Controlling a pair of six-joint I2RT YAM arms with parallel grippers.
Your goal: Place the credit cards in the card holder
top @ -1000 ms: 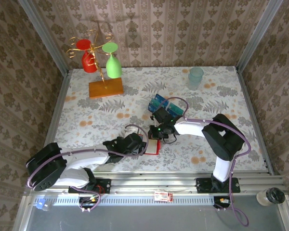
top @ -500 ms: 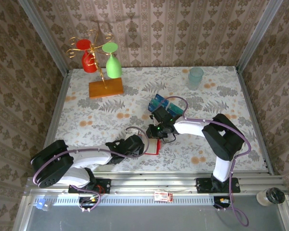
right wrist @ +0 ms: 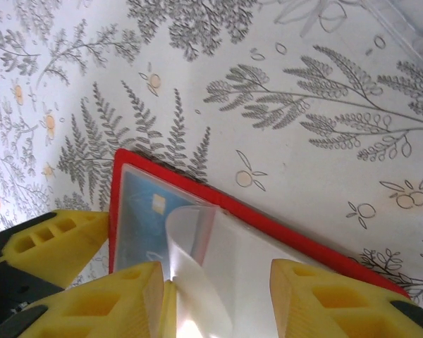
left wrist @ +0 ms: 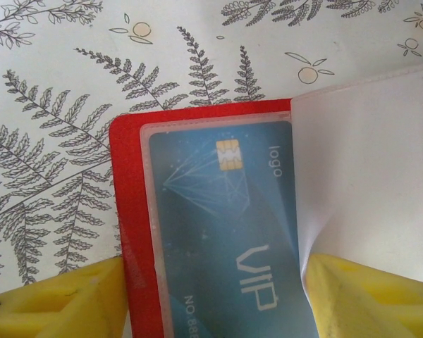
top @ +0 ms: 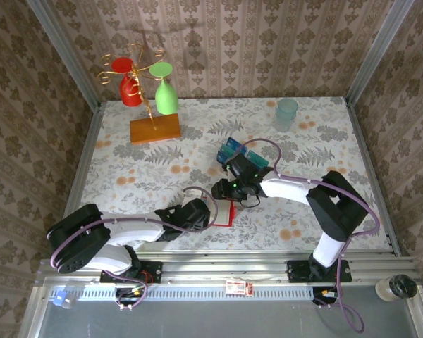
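The red card holder [top: 225, 213] lies open on the flowery desk [top: 162, 169], near the front, between the two arms. A blue card [left wrist: 225, 232] with a gold chip sits inside its see-through pocket. The left pincer [left wrist: 213, 266] has one yellow finger [left wrist: 63, 303] touching the holder's red edge and the other on the white side. I cannot tell if it is squeezing. The right pincer [right wrist: 215, 271] has its fingers apart, and a curled clear flap [right wrist: 197, 257] of the holder rises between them. Just behind the holder, a clear rack [top: 243, 156] has more blue cards standing in it.
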